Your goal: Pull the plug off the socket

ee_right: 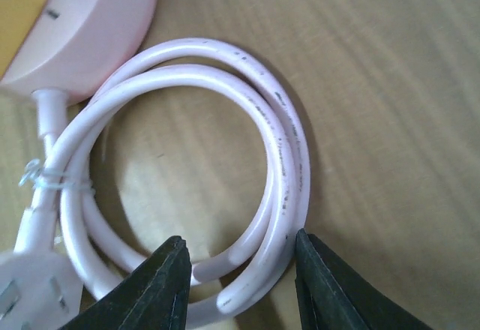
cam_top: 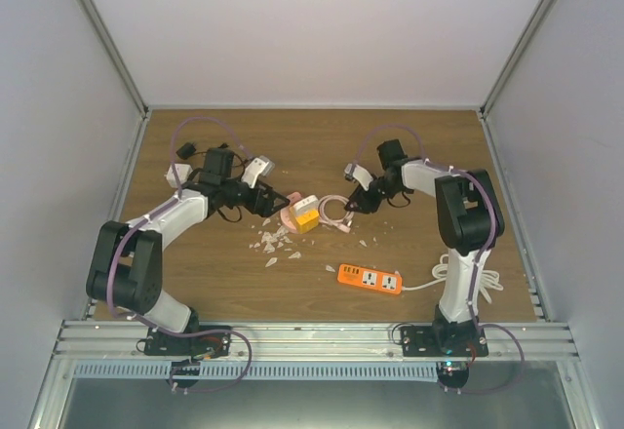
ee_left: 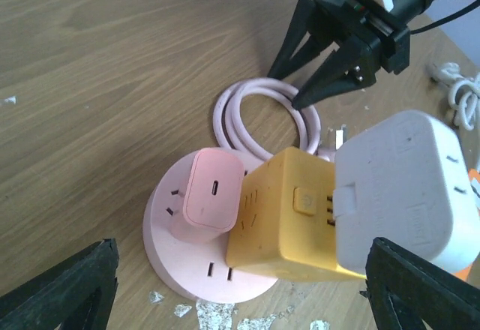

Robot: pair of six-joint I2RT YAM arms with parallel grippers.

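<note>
Pink socket (ee_left: 169, 262) sits between spread left fingers (ee_left: 64, 289); right fingers (ee_right: 154, 285) straddle its cable (ee_right: 285, 172).

Of my left end effector (ee_left: 240, 259) only 2 finger stubs show, cut by the lower frame edge. The white plug (ee_left: 405, 195) hides part of the yellow cube socket (ee_left: 281, 229), which covers part of the pink round socket (ee_left: 169, 259). The pink cable (ee_right: 289, 157) runs off my right wrist view's bottom. The mid-worktop scraps (cam_top: 273, 244) are too small to identify.

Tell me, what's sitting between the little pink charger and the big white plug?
The yellow cube adapter sits between the pink charger and the white plug, which is pushed into its side. The left wrist view shows it clearly.
</note>
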